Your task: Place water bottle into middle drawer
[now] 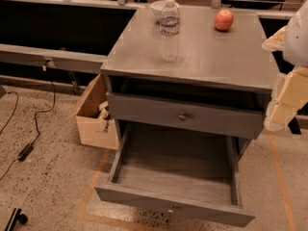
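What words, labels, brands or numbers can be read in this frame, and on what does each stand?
None can be read.
Water bottle: its label band shows no legible print.
Cardboard box, left of the cabinet: no print visible.
Gripper, at the right edge beside the cabinet: no markings visible.

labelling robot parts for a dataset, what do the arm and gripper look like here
The gripper, at the frame's right edge beside the grey wooden cabinet, is pale cream-yellow, blocky and segmented. Above it the arm has a rounded white shell. No cables or markings show.
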You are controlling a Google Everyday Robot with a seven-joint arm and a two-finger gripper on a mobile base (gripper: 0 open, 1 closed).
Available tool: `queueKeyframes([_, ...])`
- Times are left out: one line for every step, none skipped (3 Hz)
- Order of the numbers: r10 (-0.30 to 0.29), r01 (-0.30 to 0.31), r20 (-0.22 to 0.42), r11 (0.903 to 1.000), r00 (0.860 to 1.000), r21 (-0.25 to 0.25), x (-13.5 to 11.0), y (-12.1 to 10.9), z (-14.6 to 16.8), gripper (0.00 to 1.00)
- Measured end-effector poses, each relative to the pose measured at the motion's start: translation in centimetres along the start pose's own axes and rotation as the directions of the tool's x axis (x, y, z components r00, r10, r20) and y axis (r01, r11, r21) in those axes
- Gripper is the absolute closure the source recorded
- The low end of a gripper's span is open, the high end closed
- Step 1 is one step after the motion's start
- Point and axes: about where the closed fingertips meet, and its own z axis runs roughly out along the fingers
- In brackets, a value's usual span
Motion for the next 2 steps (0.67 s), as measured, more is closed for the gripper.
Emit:
queueKeyframes([0.0,0.0,0.0,1.0,1.0,0.0,0.0,0.0,0.0,0.0])
queueKeyframes([0.015,-0.016,0.035,0.9993,0.999,0.034,-0.17,-0.41,-0.05,0.0])
